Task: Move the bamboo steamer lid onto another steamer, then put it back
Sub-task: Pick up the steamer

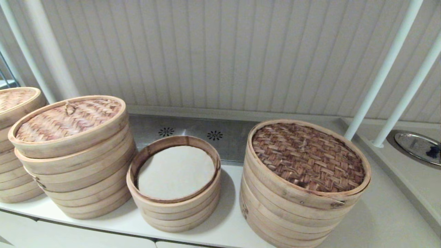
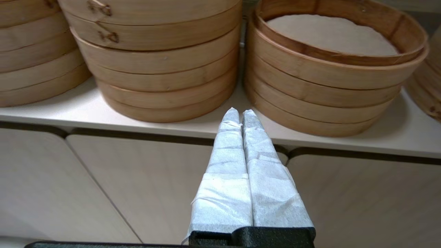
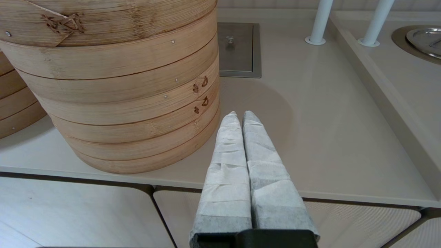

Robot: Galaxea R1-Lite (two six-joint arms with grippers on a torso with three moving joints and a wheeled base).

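Note:
The dark reddish-brown bamboo steamer lid shows in the head view, on top of the right stack. The narrowest stack [image 1: 174, 210] stands uncovered in the middle, with a white liner [image 1: 175, 172] inside. Left of it is the medium-wide steamer [image 1: 82, 172], topped by its light tan-pink weave [image 1: 65, 122] with a small loop. My left gripper [image 2: 240, 112] is shut and empty, held before the counter edge between these two stacks. My right gripper [image 3: 241, 113] is shut and empty too, just right of the widest stack [image 3: 113, 103]. Neither gripper shows in the head view.
The widest stack with dark-brown weave [image 1: 306, 155] fills the right of the counter. A further stack [image 1: 13, 179] is cut off at the far left. Two white poles [image 1: 382, 72] and a round metal cover [image 1: 417, 146] stand at the right. Cabinet fronts [image 2: 137, 193] lie below.

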